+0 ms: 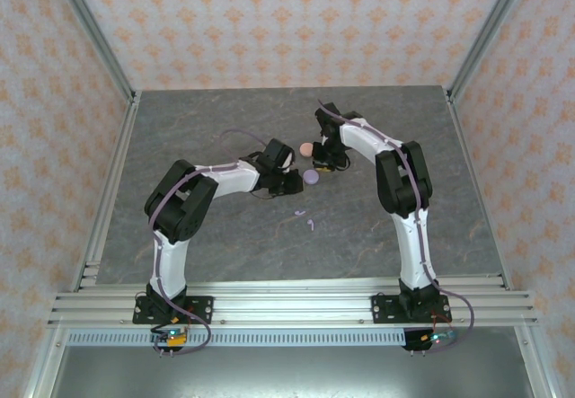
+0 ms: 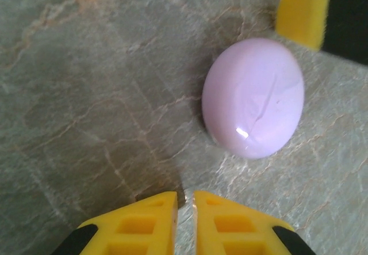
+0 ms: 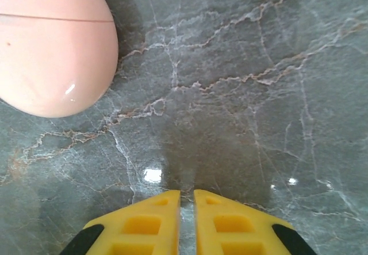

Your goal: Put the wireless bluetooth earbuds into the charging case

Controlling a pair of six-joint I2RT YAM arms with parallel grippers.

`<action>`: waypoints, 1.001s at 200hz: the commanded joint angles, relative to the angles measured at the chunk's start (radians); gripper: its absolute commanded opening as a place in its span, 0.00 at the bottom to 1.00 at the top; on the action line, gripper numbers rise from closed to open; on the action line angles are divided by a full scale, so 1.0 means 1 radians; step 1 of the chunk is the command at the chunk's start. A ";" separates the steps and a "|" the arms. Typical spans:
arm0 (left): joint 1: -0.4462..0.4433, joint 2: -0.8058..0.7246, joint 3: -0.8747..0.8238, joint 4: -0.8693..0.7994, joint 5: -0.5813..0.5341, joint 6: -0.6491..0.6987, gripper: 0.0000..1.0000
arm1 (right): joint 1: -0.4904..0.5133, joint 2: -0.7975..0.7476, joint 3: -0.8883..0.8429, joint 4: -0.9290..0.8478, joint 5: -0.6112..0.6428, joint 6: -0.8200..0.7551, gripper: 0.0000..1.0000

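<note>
Top external view: two lilac earbuds (image 1: 300,213) lie loose on the tabletop (image 1: 431,227), nearer the arm bases than the lilac charging case (image 1: 311,176) and the pink charging case (image 1: 307,149).
Left wrist view: left end effector (image 2: 185,220) closed, empty, short of the lilac charging case.
Right wrist view: right end effector (image 3: 186,220) closed, empty, beside the pink charging case.
Risk: closed fingers may shove a smooth, apparently shut case away.

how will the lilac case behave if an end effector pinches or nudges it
The lilac case looks glossy, with a bright highlight, so it is probably slippery. Its rounded, pebble-like sides may let it squirt out of a pinch. Lying flat on the smooth tabletop, it would likely slide rather than tip.
</note>
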State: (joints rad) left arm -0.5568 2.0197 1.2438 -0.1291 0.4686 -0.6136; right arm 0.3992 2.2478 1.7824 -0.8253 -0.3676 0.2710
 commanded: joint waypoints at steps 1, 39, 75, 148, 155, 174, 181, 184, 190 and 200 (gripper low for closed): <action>-0.011 0.028 0.030 0.011 -0.007 -0.018 0.15 | -0.001 0.017 0.019 -0.046 -0.033 -0.026 0.15; -0.011 0.057 0.049 -0.002 -0.025 -0.031 0.13 | -0.001 -0.015 -0.031 -0.037 -0.039 -0.030 0.15; -0.011 0.063 0.060 -0.029 -0.072 -0.034 0.12 | 0.000 -0.046 -0.080 -0.028 -0.064 -0.039 0.15; -0.011 0.068 0.073 -0.059 -0.131 -0.040 0.10 | 0.004 -0.100 -0.151 -0.023 -0.074 -0.056 0.16; -0.012 0.068 0.073 -0.061 -0.136 -0.040 0.10 | 0.004 -0.103 -0.156 -0.024 -0.078 -0.058 0.16; -0.011 0.067 0.074 -0.071 -0.146 -0.038 0.10 | 0.004 -0.113 -0.164 -0.023 -0.069 -0.057 0.16; -0.012 0.064 0.073 -0.076 -0.154 -0.038 0.10 | 0.004 -0.116 -0.167 -0.023 -0.069 -0.057 0.16; -0.011 0.063 0.072 -0.078 -0.158 -0.037 0.10 | 0.004 -0.118 -0.169 -0.023 -0.068 -0.058 0.17; -0.011 0.061 0.071 -0.083 -0.166 -0.035 0.10 | 0.004 -0.122 -0.172 -0.023 -0.068 -0.056 0.17; -0.012 0.057 0.070 -0.091 -0.178 -0.034 0.11 | 0.007 -0.130 -0.179 -0.020 -0.072 -0.058 0.17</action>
State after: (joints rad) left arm -0.5701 2.0533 1.3006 -0.1722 0.4042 -0.6403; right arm 0.3931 2.1632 1.6363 -0.7891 -0.4347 0.2302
